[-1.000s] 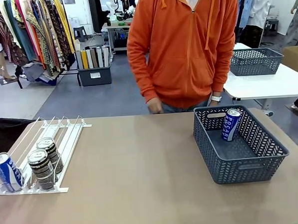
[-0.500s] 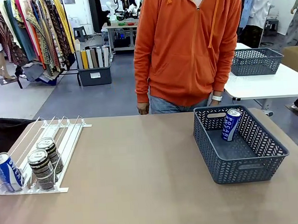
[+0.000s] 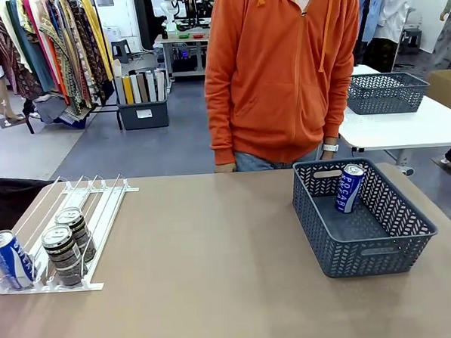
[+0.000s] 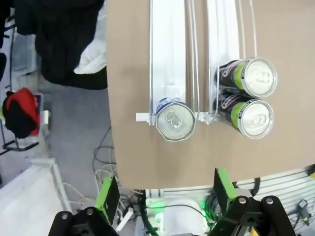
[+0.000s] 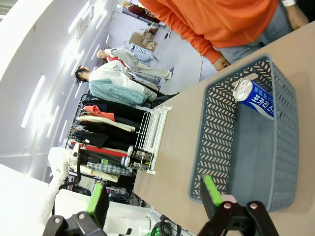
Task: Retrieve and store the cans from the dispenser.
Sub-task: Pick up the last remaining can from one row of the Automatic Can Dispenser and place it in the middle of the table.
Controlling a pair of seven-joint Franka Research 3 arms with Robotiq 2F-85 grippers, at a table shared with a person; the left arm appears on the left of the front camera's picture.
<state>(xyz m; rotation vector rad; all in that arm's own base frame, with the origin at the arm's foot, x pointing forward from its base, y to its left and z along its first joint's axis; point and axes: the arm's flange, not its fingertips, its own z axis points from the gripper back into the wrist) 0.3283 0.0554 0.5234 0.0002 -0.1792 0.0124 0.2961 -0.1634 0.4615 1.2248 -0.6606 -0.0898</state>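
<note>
Bare tabletop (image 3: pixel 207 246) between dispenser (image 3: pixel 105 209) and basket (image 3: pixel 366 246), cans (image 3: pixel 63 255) crowd dispenser's near stops, basket mostly free

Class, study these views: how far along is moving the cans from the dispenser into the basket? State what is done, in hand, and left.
Done: one blue can leans in the basket. In hand: nothing; the left tool hangs open above the dispenser's front blue can; the right tool is open too. Left: that can and two dark cans.

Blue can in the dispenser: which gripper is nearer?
Left. The left gripper hangs above the blue can at the dispenser end; the right gripper is by the basket, far across the table.
</note>
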